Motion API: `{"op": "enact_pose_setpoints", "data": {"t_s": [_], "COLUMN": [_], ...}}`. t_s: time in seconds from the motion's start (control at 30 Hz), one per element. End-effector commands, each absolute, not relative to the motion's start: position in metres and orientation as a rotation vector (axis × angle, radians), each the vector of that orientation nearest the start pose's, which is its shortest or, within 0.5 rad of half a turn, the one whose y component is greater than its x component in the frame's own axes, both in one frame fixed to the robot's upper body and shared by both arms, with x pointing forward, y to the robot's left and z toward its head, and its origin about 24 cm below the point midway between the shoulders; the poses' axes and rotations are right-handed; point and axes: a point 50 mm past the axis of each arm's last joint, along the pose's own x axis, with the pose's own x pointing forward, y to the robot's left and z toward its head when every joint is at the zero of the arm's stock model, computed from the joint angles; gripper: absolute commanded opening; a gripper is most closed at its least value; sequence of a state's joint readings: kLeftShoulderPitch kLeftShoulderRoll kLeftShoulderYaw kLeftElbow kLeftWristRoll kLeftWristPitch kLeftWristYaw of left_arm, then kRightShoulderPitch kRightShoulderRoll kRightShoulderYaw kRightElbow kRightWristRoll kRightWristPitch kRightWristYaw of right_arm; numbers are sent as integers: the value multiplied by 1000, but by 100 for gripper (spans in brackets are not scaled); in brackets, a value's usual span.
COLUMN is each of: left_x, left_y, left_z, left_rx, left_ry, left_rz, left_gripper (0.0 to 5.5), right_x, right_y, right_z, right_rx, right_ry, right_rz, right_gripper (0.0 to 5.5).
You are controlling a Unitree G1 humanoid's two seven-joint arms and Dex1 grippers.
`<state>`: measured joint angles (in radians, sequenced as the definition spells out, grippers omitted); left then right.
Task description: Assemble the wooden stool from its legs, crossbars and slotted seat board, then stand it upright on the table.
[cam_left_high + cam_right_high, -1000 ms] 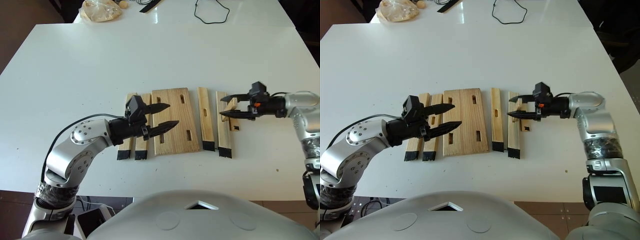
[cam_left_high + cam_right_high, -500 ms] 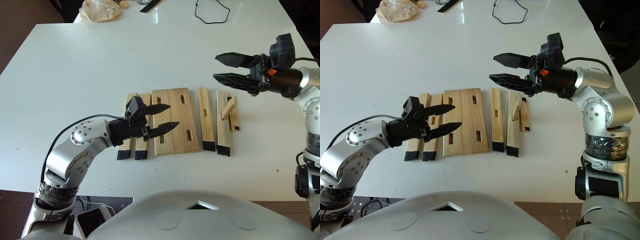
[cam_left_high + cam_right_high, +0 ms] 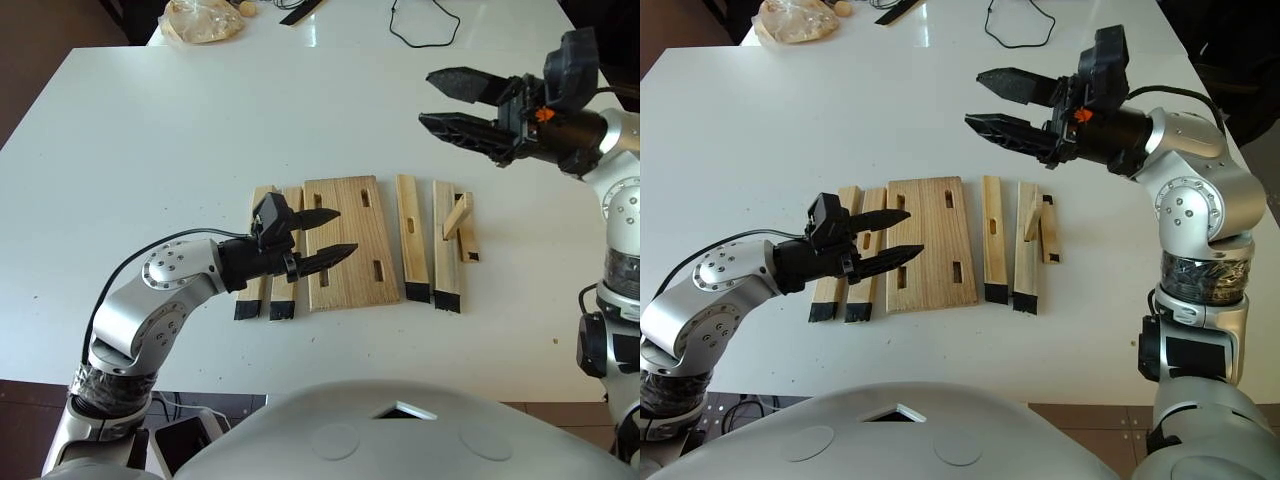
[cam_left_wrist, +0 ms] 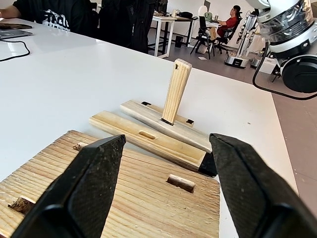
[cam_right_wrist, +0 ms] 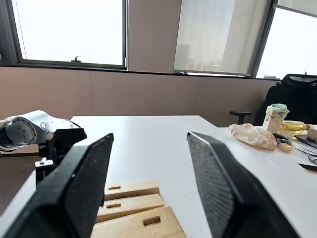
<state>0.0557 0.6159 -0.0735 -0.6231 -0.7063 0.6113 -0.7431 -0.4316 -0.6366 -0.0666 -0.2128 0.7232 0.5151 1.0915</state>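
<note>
Seat board (image 3: 366, 230), pale wood, slotted, flat

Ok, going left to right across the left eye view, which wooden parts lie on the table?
first leg → second leg → slotted seat board → third leg → fourth leg, with a crossbar standing in its slot.

White table (image 3: 140, 130) carries seat board (image 3: 345, 245), legs (image 3: 410, 235), a bag (image 3: 203, 20)
</note>
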Motion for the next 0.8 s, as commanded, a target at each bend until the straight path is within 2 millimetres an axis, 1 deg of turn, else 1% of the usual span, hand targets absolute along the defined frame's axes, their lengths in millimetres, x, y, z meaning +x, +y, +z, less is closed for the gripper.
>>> {"op": "enact_pose_setpoints", "data": {"t_s": [0.03,0.07,0.1,0.13,0.2,0.33,0.4,0.43,0.47,0.53,0.57,0.63,0.8], "left_x": [190,190,190,190,190,190,189,189,189,189,189,189,188], "left_y": [139,139,139,140,141,143,142,142,142,142,143,143,143], "left_z": [118,118,118,118,119,120,119,118,118,118,117,117,113], "left_rx": [-53,-53,-53,-51,-48,-44,-46,-46,-46,-46,-45,-46,-52], "left_ry": [226,226,227,228,231,236,238,239,239,239,239,238,245], "left_rz": [-1168,-1170,-1172,-1175,-1178,-1175,-1174,-1174,-1174,-1169,-1166,-1160,-1155], "left_gripper": [315,315,315,315,315,315,315,315,315,315,315,315,315], "right_x": [263,260,258,257,258,261,259,256,249,234,226,211,189], "right_y": [-185,-187,-189,-190,-190,-190,-189,-188,-186,-183,-181,-181,-196], "right_z": [122,105,93,86,87,114,131,141,151,163,165,157,113], "right_rx": [-173,-185,-187,-172,-135,-66,-30,6,53,119,136,115,47], "right_ry": [140,184,209,218,192,94,44,23,7,9,25,103,335], "right_rz": [1265,1255,1245,1235,1225,1225,1238,1257,1303,1394,1435,1492,1479], "right_gripper": [273,273,273,273,273,273,273,273,273,273,273,273,273]}}
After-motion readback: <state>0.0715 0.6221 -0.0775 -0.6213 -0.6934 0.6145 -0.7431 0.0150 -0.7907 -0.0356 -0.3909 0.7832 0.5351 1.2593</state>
